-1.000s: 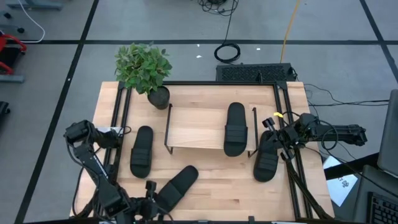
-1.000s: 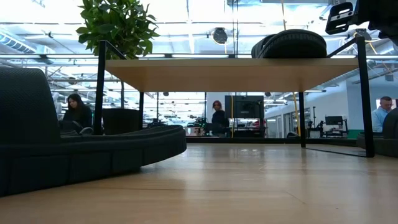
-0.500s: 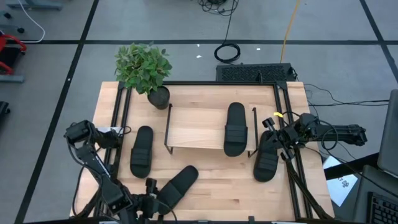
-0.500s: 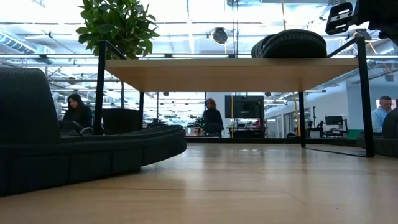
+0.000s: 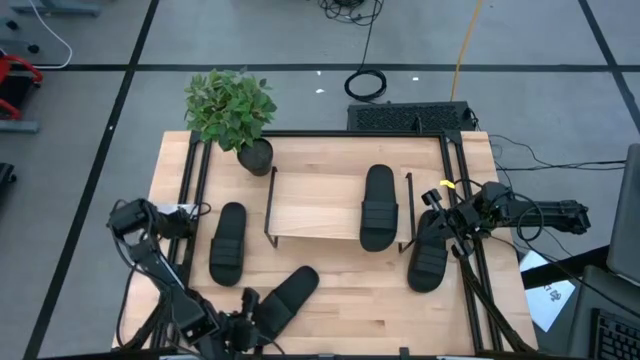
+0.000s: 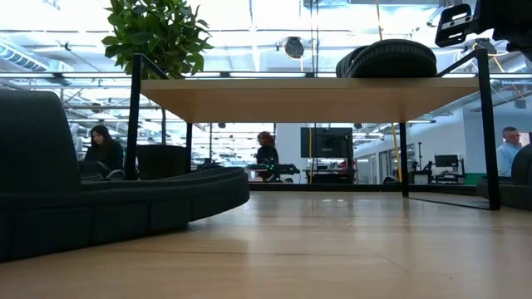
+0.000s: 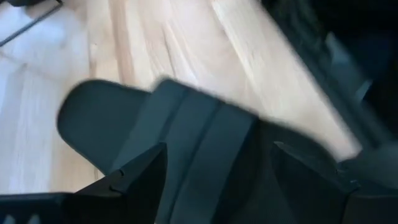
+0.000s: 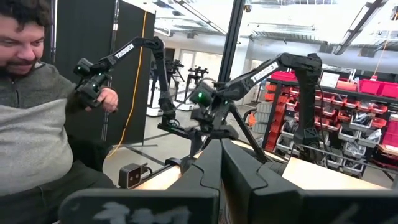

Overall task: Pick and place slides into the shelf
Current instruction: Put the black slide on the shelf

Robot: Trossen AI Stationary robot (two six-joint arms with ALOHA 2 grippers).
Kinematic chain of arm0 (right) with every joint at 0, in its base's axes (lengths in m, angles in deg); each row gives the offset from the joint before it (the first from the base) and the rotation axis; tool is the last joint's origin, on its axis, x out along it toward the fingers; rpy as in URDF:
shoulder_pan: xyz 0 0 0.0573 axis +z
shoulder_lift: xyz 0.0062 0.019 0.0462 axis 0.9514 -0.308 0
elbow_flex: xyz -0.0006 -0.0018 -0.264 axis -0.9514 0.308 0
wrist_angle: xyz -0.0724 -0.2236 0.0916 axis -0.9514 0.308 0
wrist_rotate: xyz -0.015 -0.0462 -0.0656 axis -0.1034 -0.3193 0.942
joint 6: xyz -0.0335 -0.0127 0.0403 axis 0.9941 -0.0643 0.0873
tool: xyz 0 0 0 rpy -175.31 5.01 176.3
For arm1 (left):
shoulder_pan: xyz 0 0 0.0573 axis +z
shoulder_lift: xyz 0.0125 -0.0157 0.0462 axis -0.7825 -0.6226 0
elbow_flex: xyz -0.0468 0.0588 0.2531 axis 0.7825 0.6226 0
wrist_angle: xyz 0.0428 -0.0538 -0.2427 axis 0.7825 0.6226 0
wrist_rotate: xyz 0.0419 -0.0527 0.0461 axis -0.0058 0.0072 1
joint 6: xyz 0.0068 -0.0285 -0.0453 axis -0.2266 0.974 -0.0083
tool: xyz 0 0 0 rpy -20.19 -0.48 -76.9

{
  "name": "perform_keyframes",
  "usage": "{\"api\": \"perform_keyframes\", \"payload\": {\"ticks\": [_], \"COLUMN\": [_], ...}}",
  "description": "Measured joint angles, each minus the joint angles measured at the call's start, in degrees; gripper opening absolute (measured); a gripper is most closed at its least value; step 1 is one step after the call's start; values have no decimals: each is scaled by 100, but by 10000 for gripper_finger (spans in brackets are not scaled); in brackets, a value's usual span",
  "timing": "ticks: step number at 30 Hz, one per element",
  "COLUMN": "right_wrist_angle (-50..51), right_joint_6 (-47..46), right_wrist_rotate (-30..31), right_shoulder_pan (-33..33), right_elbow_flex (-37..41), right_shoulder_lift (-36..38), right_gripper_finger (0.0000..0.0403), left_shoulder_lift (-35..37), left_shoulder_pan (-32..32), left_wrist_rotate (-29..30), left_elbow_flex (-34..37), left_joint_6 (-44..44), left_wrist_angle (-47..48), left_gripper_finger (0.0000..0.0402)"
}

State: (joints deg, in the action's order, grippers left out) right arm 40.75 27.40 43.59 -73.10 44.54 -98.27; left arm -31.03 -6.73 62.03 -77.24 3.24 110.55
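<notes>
One slide sits on my shelf; three wait on the desk. My left tool, wide, straddles the nearest slide.

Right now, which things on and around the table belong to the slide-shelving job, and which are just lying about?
Job:
- shelf
- slide on the shelf
- slide left of the shelf
- angled slide at the front edge, under the open left gripper
- slide beside the shelf's right end

Lying about:
- potted plant
- keyboard
- coiled cable
</notes>
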Motion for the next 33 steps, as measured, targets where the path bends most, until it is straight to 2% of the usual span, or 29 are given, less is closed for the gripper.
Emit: {"api": "perform_keyframes", "payload": {"ticks": [2, 8, 17, 20, 24, 26, 28, 33], "right_wrist_angle": [-2, 1, -30, -50, -49, -50, -50, -52], "right_joint_6": [-2, -2, 3, 0, -1, -2, -1, -2], "right_wrist_rotate": [0, 50, 431, 431, 431, 428, 428, 428], "right_shoulder_pan": [0, 1, 2, 2, 2, 2, 2, 2], "right_elbow_flex": [0, 0, 0, 0, 0, 0, 0, 0], "right_shoulder_lift": [-20, -134, -318, -356, -365, -363, -364, -363], "right_gripper_finger": [0, 0, 0, 0, 0, 0, 0, 0], "left_shoulder_lift": [-212, -738, -721, -725, -730, -730, -723, -708], "left_shoulder_pan": [3, -9, 21, 76, 296, 400, 498, 674], "left_wrist_rotate": [63, 744, 1548, 1548, 1249, 1002, 766, 325], "left_elbow_flex": [-29, -363, -430, -430, -430, -430, -434, -445], "left_joint_6": [-221, -658, -1006, -888, -135, 80, 199, 267], "left_wrist_angle": [32, 327, 601, 783, 1013, 1027, 1015, 990], "left_gripper_finger": [289, 289, 289, 289, 281, 259, 221, 82]}}
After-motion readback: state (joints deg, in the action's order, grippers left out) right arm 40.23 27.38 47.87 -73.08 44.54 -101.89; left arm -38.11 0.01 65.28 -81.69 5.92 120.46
